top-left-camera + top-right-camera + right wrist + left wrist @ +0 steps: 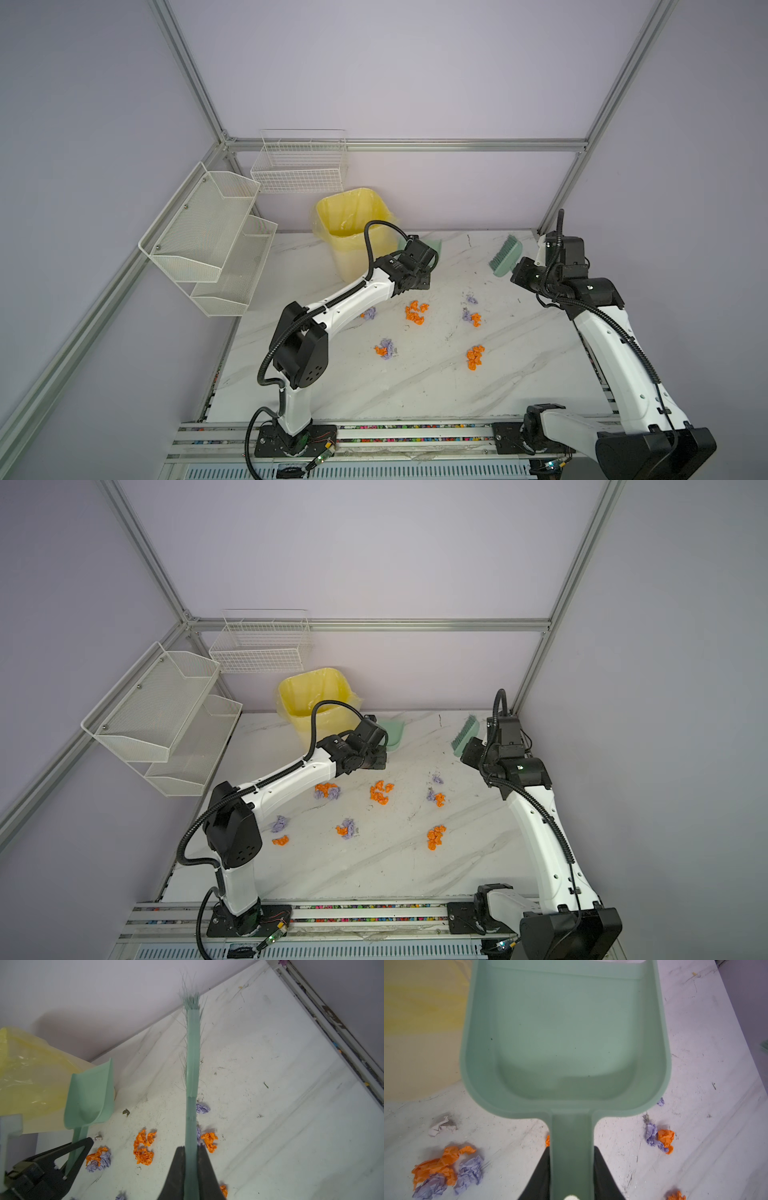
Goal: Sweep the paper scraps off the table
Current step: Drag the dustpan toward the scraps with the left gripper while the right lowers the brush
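Paper scraps (381, 791) lie in loose clusters across the mid table (374, 870), orange & lavender. L to R in a top view, we count:
- a lavender wad w/ an orange one just nearer, by the left arm (291, 777) elbow
- a mixed clump just beside that arm's forearm
- a mixed pair nearer us, approx. centre
- an all-orange bunch farther back
- a lone lavender wad right of centre, w/ a mixed pair just nearer
- an orange bunch nearer still, on the right

At the far edge, left of centre, we see the yellow-bagged bin (353, 224). Just right of it the left gripper (571, 1150) is clamped narrow on the dustpan (564, 1039) handle, one finger each side, and the pan mouth points to the far wall. We can't tell if the pan touches the table.

Far right, the right gripper (191, 1150) is squeezed tight on the brush (192, 1053) handle, near the far right corner. Its bristles face left in both top views. The scraps sit nearer us than both tools.
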Available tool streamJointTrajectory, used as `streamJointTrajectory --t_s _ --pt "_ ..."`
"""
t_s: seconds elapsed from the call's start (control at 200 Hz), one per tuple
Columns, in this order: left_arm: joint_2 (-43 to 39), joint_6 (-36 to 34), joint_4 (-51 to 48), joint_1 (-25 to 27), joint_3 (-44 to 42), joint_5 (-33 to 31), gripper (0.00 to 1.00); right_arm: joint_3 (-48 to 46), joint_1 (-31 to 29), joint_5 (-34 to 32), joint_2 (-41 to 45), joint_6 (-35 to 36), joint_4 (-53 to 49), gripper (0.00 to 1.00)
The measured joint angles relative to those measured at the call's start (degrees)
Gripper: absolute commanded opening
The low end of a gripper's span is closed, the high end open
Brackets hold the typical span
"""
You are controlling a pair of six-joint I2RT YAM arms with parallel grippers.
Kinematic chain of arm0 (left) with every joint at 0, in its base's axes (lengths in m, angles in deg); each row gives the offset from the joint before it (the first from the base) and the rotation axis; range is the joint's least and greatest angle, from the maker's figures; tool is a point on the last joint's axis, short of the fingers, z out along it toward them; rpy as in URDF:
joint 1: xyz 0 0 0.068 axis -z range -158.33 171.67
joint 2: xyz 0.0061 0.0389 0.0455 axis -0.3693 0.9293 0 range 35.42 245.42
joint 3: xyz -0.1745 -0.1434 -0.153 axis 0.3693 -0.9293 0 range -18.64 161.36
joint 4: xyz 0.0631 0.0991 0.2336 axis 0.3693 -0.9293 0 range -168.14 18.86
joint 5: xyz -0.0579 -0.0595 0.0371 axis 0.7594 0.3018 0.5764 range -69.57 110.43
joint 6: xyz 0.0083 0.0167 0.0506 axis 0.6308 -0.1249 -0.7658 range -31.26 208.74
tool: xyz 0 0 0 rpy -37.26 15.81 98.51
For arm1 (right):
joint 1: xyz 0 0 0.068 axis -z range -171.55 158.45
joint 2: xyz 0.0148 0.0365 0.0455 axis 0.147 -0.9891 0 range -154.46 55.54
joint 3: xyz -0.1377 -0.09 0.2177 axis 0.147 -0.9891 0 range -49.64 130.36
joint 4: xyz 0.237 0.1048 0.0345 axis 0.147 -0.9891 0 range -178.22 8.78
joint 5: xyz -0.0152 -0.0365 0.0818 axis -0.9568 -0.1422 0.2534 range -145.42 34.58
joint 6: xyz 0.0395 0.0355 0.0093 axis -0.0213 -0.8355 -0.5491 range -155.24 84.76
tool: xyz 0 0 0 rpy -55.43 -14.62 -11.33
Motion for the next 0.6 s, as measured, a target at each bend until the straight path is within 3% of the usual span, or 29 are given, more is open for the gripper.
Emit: streamJointTrajectory --t_s 0.295,0.6 --pt "-9.4 -5.4 -1.2 5.0 -7.5 3.1 0.06 9.5 0.0 -1.4 -8.2 3.7 -9.6 0.0" --pt "-10.9 -10.5 -1.8 6.9 -11.5 6.0 0.06 16.0 -0.2 -5.1 -15.4 8.5 -15.2 0.0"
